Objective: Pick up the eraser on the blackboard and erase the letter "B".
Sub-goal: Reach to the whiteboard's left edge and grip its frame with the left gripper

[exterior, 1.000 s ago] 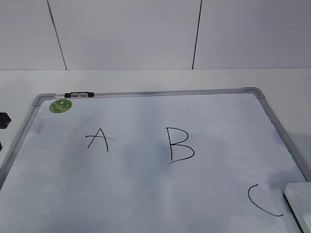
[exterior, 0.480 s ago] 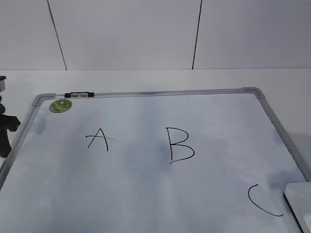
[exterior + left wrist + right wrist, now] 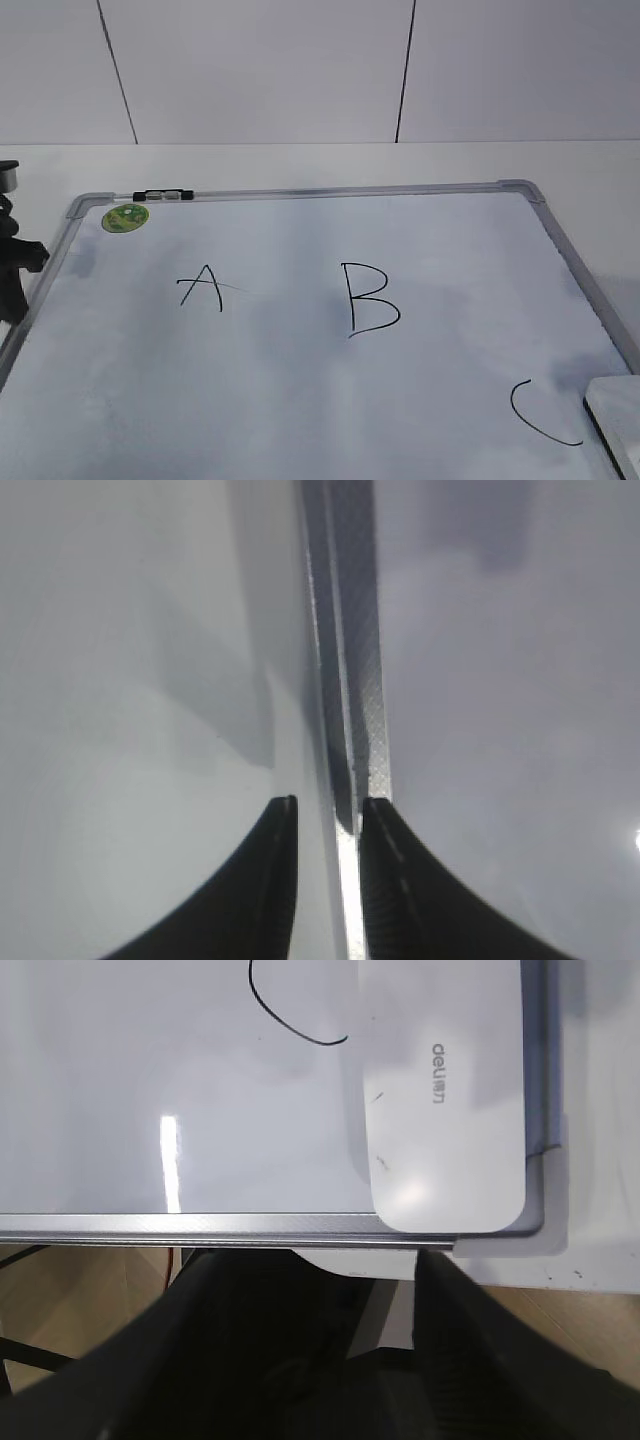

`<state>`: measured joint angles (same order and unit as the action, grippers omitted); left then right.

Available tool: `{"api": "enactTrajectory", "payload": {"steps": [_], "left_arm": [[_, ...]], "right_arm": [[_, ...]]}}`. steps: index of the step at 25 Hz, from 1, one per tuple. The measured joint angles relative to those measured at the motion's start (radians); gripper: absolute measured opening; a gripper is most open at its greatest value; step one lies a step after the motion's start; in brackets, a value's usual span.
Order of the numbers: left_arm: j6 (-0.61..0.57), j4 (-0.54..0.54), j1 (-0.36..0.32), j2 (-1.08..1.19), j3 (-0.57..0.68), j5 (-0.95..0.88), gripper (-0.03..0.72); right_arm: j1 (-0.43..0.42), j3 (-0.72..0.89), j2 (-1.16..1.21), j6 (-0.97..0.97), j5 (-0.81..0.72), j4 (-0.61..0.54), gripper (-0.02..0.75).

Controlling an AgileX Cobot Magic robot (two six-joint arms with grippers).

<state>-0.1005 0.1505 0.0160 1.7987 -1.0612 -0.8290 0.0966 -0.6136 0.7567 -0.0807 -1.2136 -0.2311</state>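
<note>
The blackboard (image 3: 330, 190) is a white board with a grey frame, lying flat. The letter "B" (image 3: 370, 298) stands at its middle, between a black "A" (image 3: 200, 288) and a black "C" (image 3: 540, 415). The eraser (image 3: 617, 420) lies on the board's near right corner, next to the "C". In the right wrist view the eraser (image 3: 445, 1090) lies white side up with grey lettering. My right gripper (image 3: 310, 1270) is open and empty, just off the board's near edge, short of the eraser. My left gripper (image 3: 328, 815) is part shut at the board's left frame (image 3: 350, 680).
A round green sticker (image 3: 125, 217) and a small black-and-white clip (image 3: 163, 195) sit at the board's far left corner. White table and a white wall lie beyond. My left gripper (image 3: 12, 270) shows at the picture's left edge. Floor shows below the board's edge in the right wrist view.
My left arm has come down into view at the board's left edge and then shifted slightly right. The eraser and the letters have not moved.
</note>
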Motion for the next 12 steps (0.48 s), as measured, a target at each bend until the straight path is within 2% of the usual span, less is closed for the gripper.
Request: {"api": "enactTrajectory", "payload": {"steps": [12], "left_arm": [[-0.006,0.024,0.000,0.002,0.000,0.013,0.157]], "right_arm": [[0.000,0.000,0.000,-0.002,0.000,0.000,0.441]]}}
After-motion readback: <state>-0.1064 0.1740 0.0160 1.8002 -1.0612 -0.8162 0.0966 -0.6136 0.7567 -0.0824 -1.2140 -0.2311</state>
